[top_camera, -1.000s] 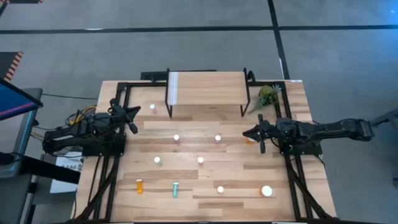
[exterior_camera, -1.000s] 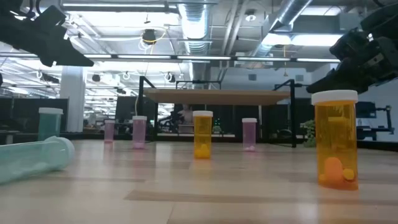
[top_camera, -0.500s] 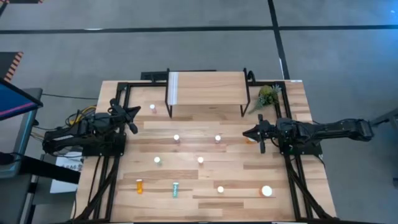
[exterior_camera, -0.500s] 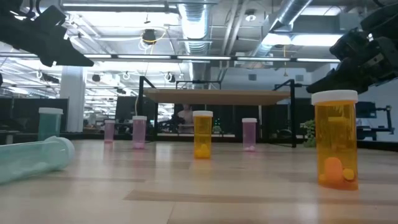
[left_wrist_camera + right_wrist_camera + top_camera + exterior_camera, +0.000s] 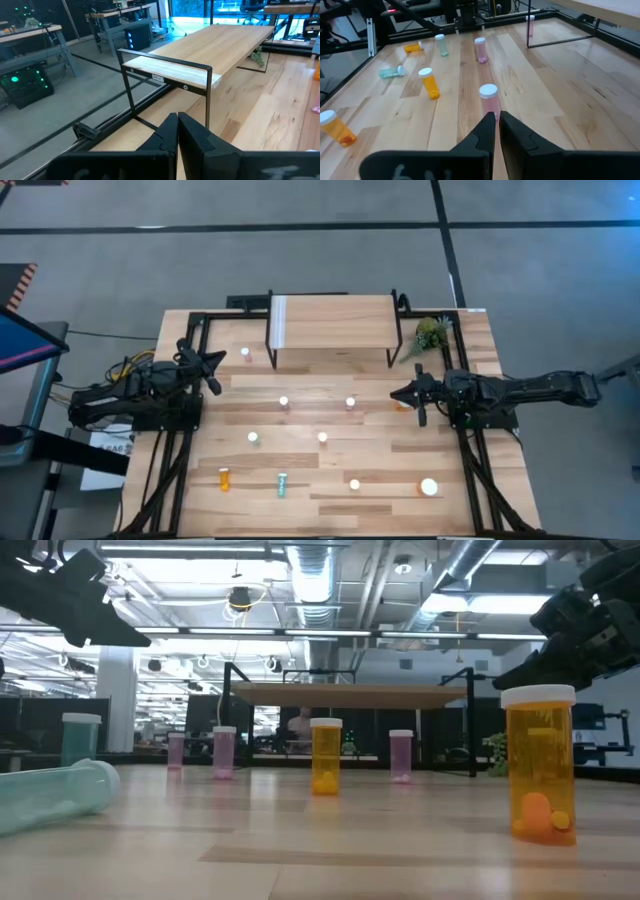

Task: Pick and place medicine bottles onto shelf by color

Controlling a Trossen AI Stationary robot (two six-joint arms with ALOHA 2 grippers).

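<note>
The shelf (image 5: pixel 330 320) stands on black legs at the table's far middle. Standing bottles are spread in front of it: pink ones (image 5: pixel 245 353) (image 5: pixel 284 402) (image 5: pixel 350 402), a teal one (image 5: pixel 254 437) and an orange one (image 5: pixel 322 437). Near the front edge an orange bottle (image 5: pixel 224 478) and a teal bottle (image 5: pixel 282 485) lie on their sides, and a wide orange bottle (image 5: pixel 429 487) stands upright. My left gripper (image 5: pixel 213 370) hovers shut at the table's left, facing the shelf (image 5: pixel 170 70). My right gripper (image 5: pixel 400 393) hovers slightly open at the right, just behind a pink bottle (image 5: pixel 488 102).
A small green plant (image 5: pixel 430 333) sits at the far right beside the shelf. Black frame rails (image 5: pixel 170 470) run along both table sides. Another orange bottle (image 5: pixel 403 404) stands under my right gripper. Bare wood lies between the bottles in the middle.
</note>
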